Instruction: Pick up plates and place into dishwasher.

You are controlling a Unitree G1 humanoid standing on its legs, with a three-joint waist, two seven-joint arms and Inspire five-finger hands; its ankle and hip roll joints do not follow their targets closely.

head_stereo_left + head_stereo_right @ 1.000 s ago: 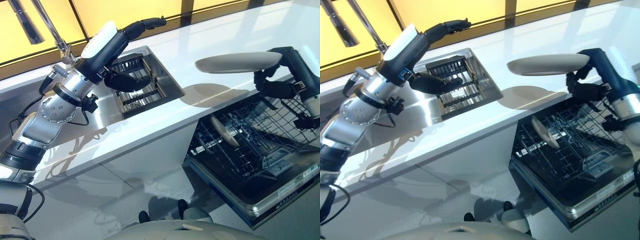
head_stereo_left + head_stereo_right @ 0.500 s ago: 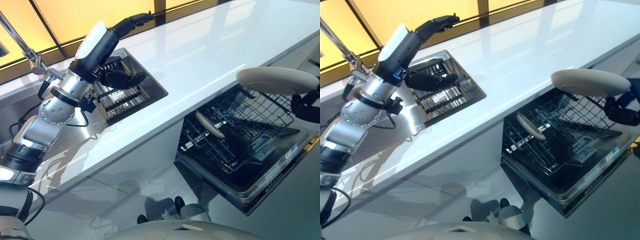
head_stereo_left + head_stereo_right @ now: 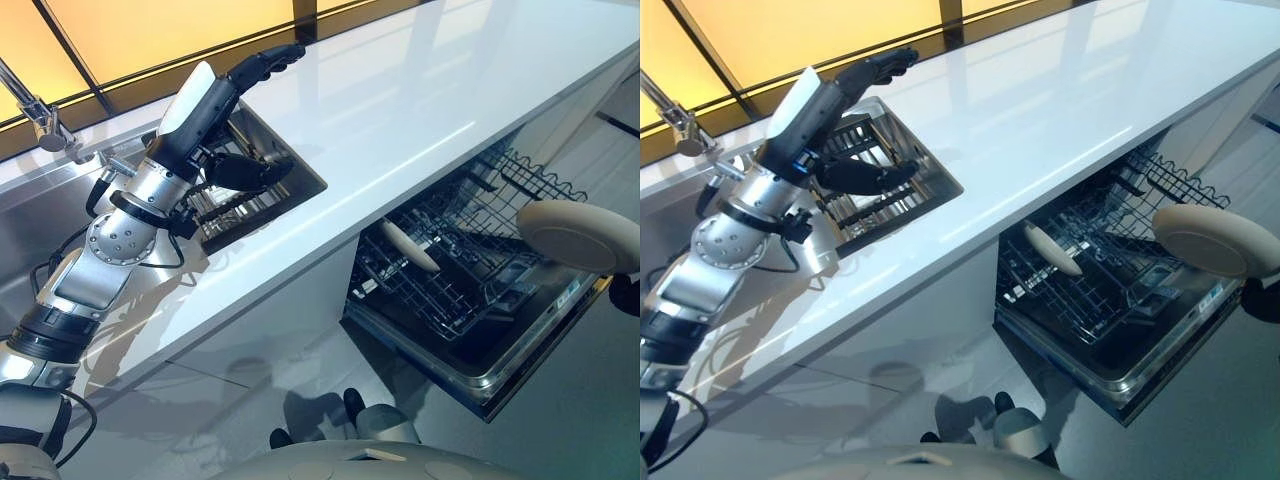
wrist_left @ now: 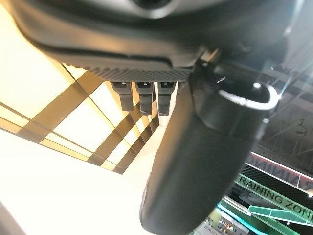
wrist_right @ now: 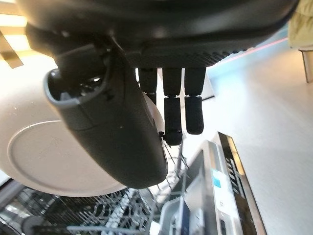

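Note:
A beige plate (image 3: 578, 236) hangs over the outer end of the pulled-out dishwasher rack (image 3: 455, 275), tilted a little. My right hand (image 5: 115, 129) is shut on it, thumb on one face and fingers behind the rim of the plate (image 5: 54, 159); its dark edge (image 3: 1265, 300) shows just under the plate. A second plate (image 3: 1052, 250) stands on edge in the rack's inner part. My left hand (image 3: 215, 105) is raised above the sink (image 3: 300, 180), open, fingers straight and pointing away, holding nothing.
A long white countertop (image 3: 420, 100) runs over the dishwasher. A wire dish rack (image 3: 855, 200) sits in the steel sink, and a faucet (image 3: 40, 115) stands at the far left. The open dishwasher door (image 3: 520, 375) juts into the floor space.
The view has shifted. My right hand has carried the plate off the countertop's edge, rightward and down, to a spot over the dishwasher rack. The left hand stays raised over the sink.

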